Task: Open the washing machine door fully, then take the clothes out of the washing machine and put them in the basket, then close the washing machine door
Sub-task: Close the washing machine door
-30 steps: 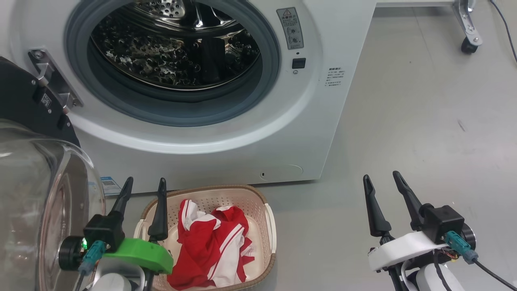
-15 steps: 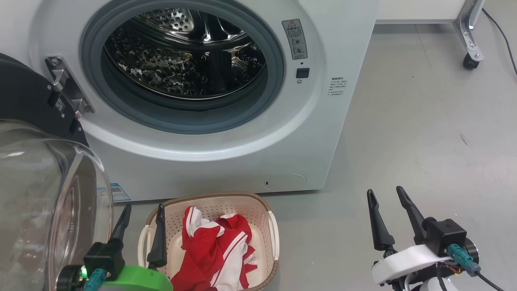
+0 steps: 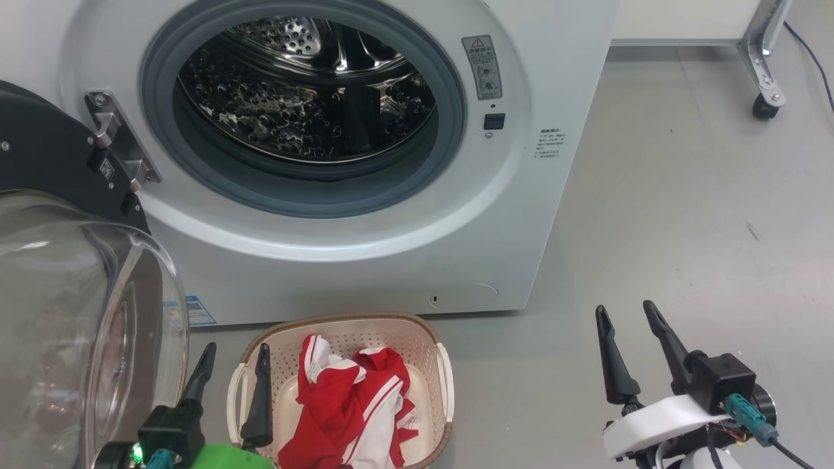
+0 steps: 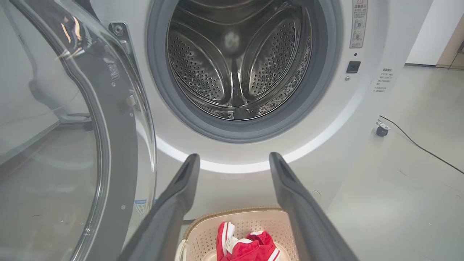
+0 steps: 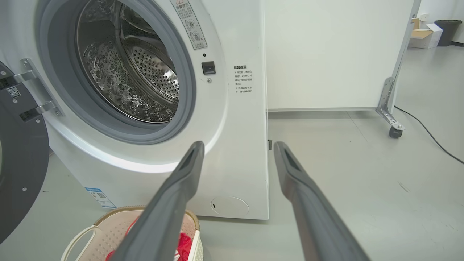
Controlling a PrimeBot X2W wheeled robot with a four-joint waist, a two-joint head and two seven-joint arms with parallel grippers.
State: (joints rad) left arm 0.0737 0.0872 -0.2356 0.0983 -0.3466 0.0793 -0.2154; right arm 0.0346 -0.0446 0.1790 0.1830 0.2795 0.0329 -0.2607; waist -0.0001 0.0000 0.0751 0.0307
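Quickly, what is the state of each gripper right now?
Left gripper: open, holding nothing.
Right gripper: open, holding nothing.

The right gripper (image 5: 238, 145) gapes empty before the washing machine (image 5: 239, 43). The washing machine door (image 5: 18, 152) stands open at the view's left; the clothes (image 5: 184, 248) lie in the basket (image 5: 108, 223).

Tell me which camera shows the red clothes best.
The head view: the clothes lie almost whole in the basket. The left wrist view catches their top; the right wrist view, a red scrap low down.
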